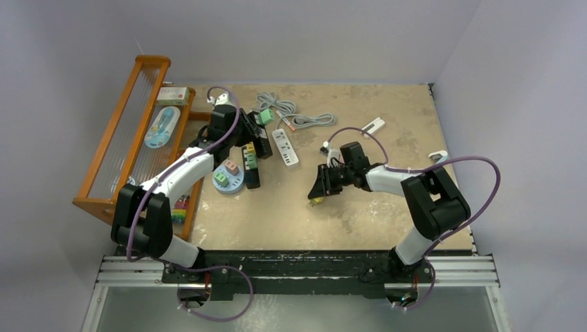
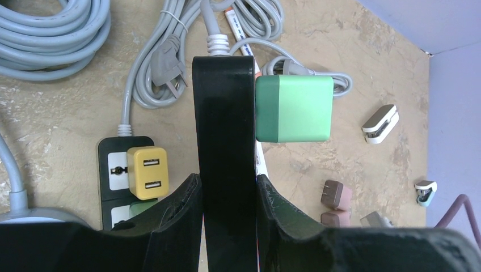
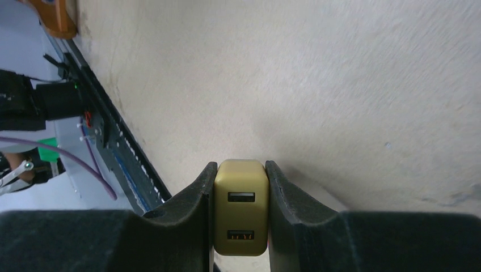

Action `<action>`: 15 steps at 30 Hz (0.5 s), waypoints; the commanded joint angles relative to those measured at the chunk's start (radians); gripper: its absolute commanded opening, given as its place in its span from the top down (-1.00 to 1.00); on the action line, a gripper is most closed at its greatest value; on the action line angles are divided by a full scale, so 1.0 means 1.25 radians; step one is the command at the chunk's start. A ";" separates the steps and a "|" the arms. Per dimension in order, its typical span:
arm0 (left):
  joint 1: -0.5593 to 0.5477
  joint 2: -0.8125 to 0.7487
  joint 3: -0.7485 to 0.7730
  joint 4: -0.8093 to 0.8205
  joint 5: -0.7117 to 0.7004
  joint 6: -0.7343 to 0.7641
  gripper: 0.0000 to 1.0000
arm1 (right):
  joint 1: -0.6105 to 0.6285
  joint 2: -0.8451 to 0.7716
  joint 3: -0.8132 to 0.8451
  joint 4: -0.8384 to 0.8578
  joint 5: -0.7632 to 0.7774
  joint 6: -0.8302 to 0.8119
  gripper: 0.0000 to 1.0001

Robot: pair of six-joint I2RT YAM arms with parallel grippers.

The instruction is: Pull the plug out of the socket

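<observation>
Yellow plug (image 3: 240, 207) sits unplugged, clamped in the right tool (image 3: 241, 170) over the middle of the tabletop (image 1: 360, 214). Left tool (image 2: 227, 182) grips a black power strip (image 2: 222, 124) toward the far left corner, with a green plug (image 2: 294, 109) seated in its side.

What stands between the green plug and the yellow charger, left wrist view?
A black power strip, clamped in the left claw, with the green plug against its side; left wrist view shows it.

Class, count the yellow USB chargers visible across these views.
2. One yellow charger is plugged into the black strip lying flat; the second charger is clamped in the right tool. Others may be hidden.
</observation>
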 commanded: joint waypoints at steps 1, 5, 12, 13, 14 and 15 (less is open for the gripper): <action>0.002 -0.014 0.010 0.088 0.012 -0.008 1.00 | 0.003 0.004 0.085 0.014 0.047 -0.013 0.78; 0.002 -0.012 0.008 0.088 0.014 -0.009 1.00 | 0.002 0.039 0.133 0.010 0.076 0.011 0.82; 0.003 -0.012 0.003 0.094 0.017 -0.015 1.00 | 0.001 0.079 0.185 -0.036 0.081 0.050 0.81; 0.002 -0.012 0.003 0.095 0.019 -0.016 1.00 | 0.002 0.086 0.207 -0.045 0.078 0.048 0.76; 0.002 -0.012 0.003 0.095 0.020 -0.017 1.00 | 0.001 0.097 0.219 -0.052 0.077 0.043 0.70; 0.003 -0.013 0.004 0.096 0.022 -0.017 1.00 | 0.002 0.106 0.227 -0.052 0.074 0.039 0.61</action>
